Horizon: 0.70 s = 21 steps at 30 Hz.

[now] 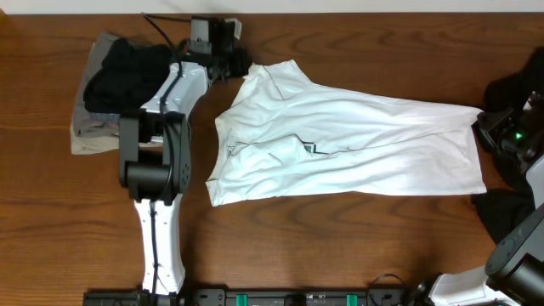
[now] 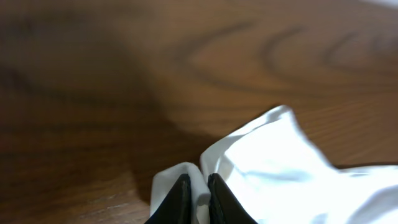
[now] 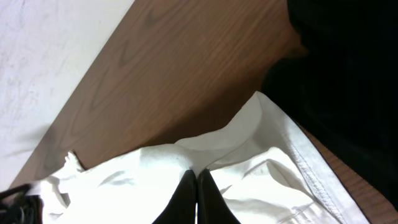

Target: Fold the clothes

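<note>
T-shirt (image 1: 340, 140) spread on the table (image 1: 340, 246) — garment pile (image 1: 115, 85) left, another garment (image 1: 503, 211) right

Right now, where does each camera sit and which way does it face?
Overhead: above the table, facing straight down on the shirt; left arm and right arm show.
Left wrist: on the left arm, facing low across the table; left gripper shows, shut on a shirt corner.
Right wrist: on the right arm, facing the shirt's edge; right gripper shows, shut on it.
Shared: all three see the shirt and table.
</note>
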Each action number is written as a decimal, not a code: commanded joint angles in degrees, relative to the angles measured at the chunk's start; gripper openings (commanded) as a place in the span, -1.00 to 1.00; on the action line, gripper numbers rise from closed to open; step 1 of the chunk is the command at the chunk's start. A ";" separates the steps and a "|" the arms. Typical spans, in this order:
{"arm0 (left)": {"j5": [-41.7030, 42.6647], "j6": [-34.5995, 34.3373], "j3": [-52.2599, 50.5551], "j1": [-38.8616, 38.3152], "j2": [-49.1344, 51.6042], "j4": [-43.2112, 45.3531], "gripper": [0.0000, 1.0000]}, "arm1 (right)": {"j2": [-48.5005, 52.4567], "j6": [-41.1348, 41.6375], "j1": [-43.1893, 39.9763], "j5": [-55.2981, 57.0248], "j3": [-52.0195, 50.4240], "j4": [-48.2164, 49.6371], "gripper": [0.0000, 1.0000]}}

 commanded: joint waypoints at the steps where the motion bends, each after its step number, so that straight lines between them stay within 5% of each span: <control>1: 2.23 0.83 2.29 0.13 -8.37 0.04 -0.76 | -0.85 -0.70 -0.39 0.15 -0.09 0.39 -0.98; 13: 2.40 7.15 2.29 -0.26 -16.44 -13.29 -0.75 | -0.87 -0.68 -0.39 0.09 -0.09 1.73 -0.98; 21: -6.38 9.20 1.81 -3.43 -10.56 -16.79 -0.12 | -0.87 -0.68 -0.37 0.04 -0.09 2.03 -0.98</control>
